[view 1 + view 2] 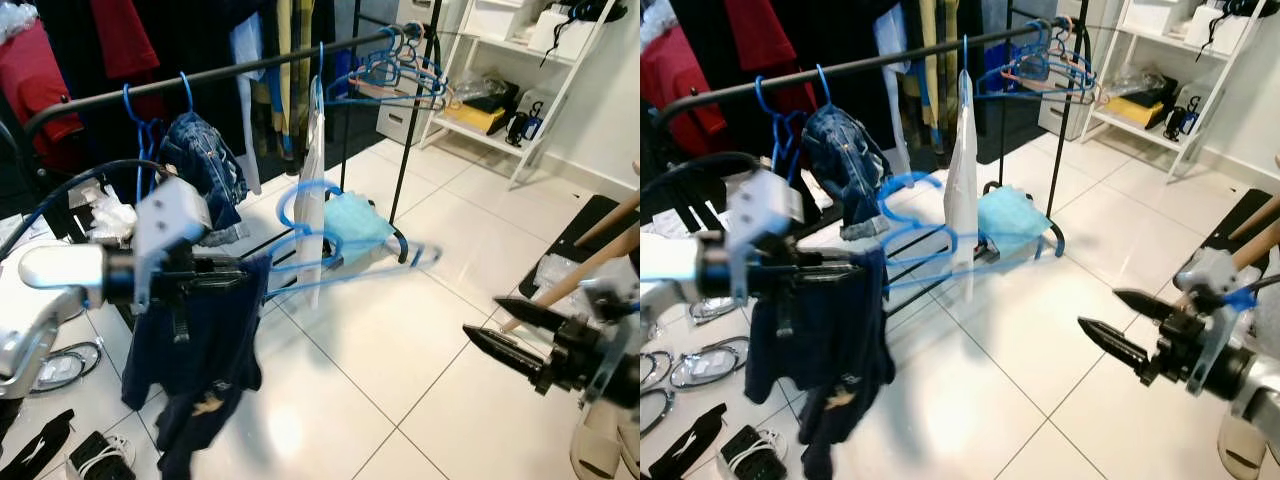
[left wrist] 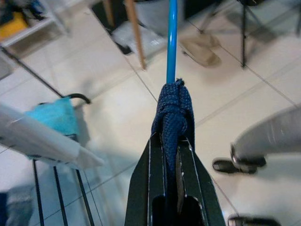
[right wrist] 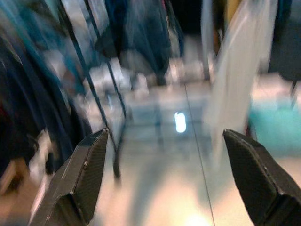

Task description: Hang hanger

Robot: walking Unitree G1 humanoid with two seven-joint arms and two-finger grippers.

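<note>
Indoors, a black clothes rail slants across the upper part of the head view, from about nine o'clock up to one o'clock. Several garments hang on it – a denim piece on a blue hanger, a white garment near the middle, and a cluster of spare blue hangers at the far end.

At the nine o'clock side, the left pincer reaches toward the centre at mid-height. Its fingers are pressed together on a blue hanger, gripping through the dark navy cloth draped over it. From the wrist camera, the navy fabric is bunched between the two black fingers, and the hanger's blue wire runs straight out beyond them. This hanger sits below the rail and in front of it, its hook not on the bar; the cloth hangs down toward the pale tiled floor.

At four o'clock, the right pincer points toward the centre with its fingers spread apart and nothing between them – it is well apart from the hanger. Its wrist view is blurred.

Behind the rail at one o'clock stands a white shelf unit.
</note>
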